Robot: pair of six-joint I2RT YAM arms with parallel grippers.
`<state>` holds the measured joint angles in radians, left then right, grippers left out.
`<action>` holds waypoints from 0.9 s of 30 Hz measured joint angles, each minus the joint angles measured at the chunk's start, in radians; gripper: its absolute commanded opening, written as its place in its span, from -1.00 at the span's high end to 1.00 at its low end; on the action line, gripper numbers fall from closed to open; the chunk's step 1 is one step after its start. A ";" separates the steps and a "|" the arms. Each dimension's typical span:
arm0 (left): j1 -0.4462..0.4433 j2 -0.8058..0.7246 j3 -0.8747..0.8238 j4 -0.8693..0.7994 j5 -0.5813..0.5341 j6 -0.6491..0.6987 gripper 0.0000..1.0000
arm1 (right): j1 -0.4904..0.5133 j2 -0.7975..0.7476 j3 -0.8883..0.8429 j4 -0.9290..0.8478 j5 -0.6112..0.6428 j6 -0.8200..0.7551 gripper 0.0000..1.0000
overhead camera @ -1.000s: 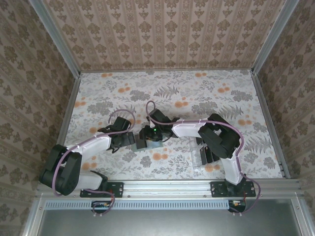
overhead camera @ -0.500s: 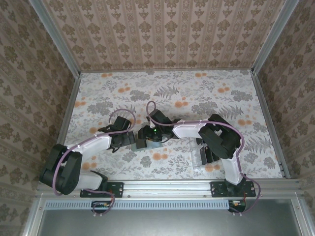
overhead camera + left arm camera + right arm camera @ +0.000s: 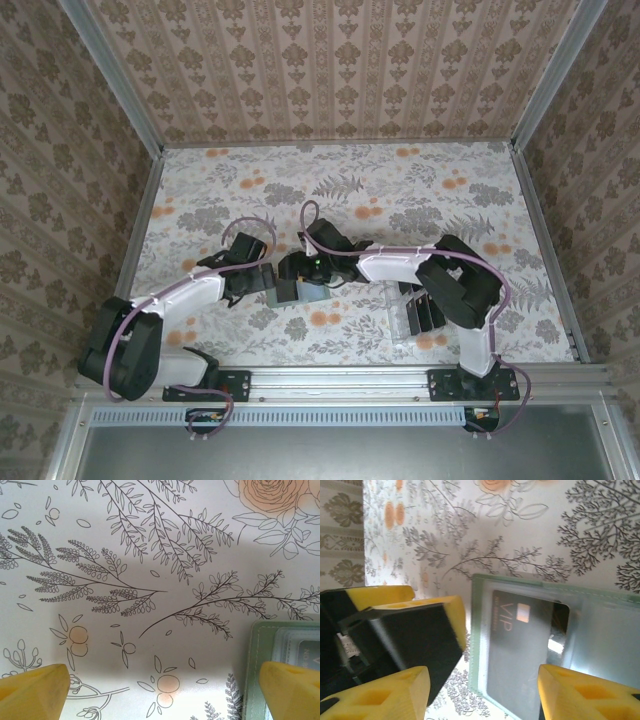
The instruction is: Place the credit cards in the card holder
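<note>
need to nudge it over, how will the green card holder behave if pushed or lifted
The card holder lies open, thin and flat on the smooth table, so a push would probably slide it, not tip it. Glare on its clear pocket over the black card suggests a slippery surface. Opened out, it may flop when lifted.
</note>
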<state>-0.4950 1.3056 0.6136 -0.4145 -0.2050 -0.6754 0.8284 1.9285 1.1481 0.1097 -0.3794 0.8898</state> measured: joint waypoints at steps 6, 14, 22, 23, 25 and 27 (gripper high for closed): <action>0.000 -0.021 -0.001 -0.002 0.000 0.000 -1.00 | 0.000 -0.015 0.017 -0.087 0.040 -0.043 0.62; 0.000 -0.024 -0.016 0.004 0.005 0.000 -1.00 | 0.000 0.014 0.063 -0.190 0.083 -0.083 0.88; -0.003 -0.023 -0.033 0.024 0.015 0.000 -0.99 | 0.001 0.058 0.080 -0.209 0.085 -0.084 0.91; -0.003 -0.023 -0.033 0.026 0.015 0.000 -1.00 | 0.001 0.060 0.081 -0.212 0.085 -0.084 0.92; -0.003 -0.020 -0.035 0.032 0.016 0.000 -0.99 | 0.001 0.063 0.081 -0.214 0.085 -0.084 0.92; -0.003 -0.014 -0.040 0.039 0.016 0.000 -1.00 | 0.001 0.064 0.081 -0.216 0.086 -0.084 0.93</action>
<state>-0.4976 1.2911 0.5735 -0.3759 -0.1886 -0.6754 0.8295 1.9930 1.2293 -0.1062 -0.2935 0.8055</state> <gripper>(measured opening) 0.997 0.065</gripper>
